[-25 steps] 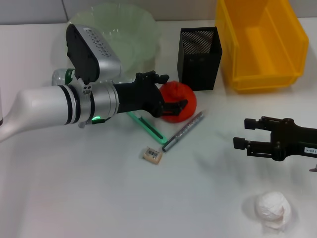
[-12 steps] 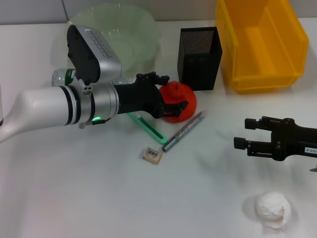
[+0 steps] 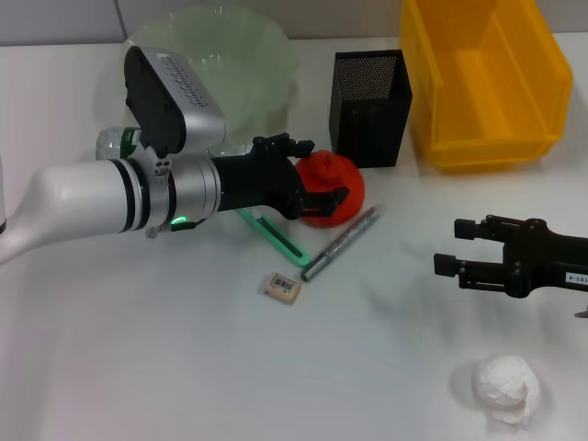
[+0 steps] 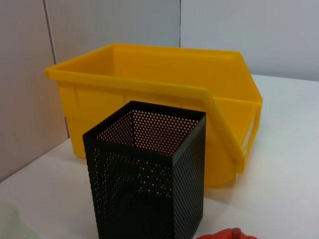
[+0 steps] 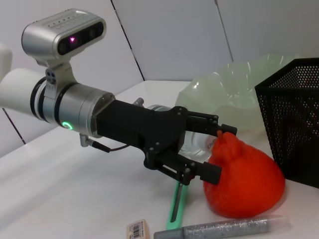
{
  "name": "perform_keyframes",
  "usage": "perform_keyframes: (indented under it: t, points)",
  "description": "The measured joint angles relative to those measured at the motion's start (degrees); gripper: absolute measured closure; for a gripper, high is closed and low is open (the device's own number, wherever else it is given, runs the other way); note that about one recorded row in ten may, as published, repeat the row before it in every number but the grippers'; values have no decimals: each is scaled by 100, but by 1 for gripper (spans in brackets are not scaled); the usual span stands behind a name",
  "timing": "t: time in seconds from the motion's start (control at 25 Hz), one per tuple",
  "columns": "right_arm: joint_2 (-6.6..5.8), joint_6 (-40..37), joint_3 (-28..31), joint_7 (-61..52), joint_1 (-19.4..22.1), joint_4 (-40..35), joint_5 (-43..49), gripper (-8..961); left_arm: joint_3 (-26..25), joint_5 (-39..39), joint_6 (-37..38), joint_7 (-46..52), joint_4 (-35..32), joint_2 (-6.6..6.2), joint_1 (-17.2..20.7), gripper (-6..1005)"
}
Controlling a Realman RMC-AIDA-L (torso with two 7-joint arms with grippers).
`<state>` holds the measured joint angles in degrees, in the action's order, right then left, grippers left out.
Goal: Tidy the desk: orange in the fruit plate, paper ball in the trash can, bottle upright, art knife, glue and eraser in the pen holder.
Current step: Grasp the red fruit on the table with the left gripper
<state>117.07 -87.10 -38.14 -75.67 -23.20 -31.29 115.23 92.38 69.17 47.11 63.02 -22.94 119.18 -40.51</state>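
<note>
Orange [image 3: 333, 188]: sits on the desk just in front of the black mesh pen holder [image 3: 369, 107], toward the middle, with the pale green fruit plate [image 3: 241, 64] farther back and to the left. It looks crinkled and lumpy with a small stem nub on top, so I'd judge it light and fairly firm, probably a model fruit with a slightly slick skin. Its broad, rounded body seems the best place to take it, across the widest part, not by the stem.

Left gripper [image 3: 320, 181]: reaching in from the left at orange height; its black fingers [image 5: 206, 171] are spread wide and sit on either side of the orange, touching or nearly touching its skin. Not clamped, as far as I can see; the orange rests on the desk.

Right gripper [image 3: 450, 248]: hovering apart at the right, above the desk, jaws parted and empty, with the paper ball [image 3: 503, 388] nearer to it at the front.

Nearby clutter: a green art knife [image 3: 272, 236] and a silver glue stick [image 3: 342, 243] lie just in front of the orange, and the eraser [image 3: 283, 287] in front of them.
</note>
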Motion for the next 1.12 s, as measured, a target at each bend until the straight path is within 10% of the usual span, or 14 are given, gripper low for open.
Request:
perform_keyframes:
  t: [0.36, 1.12]
  points:
    - [-7, 0, 0, 0, -13, -7, 0, 183, 203, -90, -122, 45, -7, 0, -64, 149]
    - [-9, 42, -1, 62, -33, 0, -1, 182, 237, -229, -201, 44, -9, 0, -26, 789]
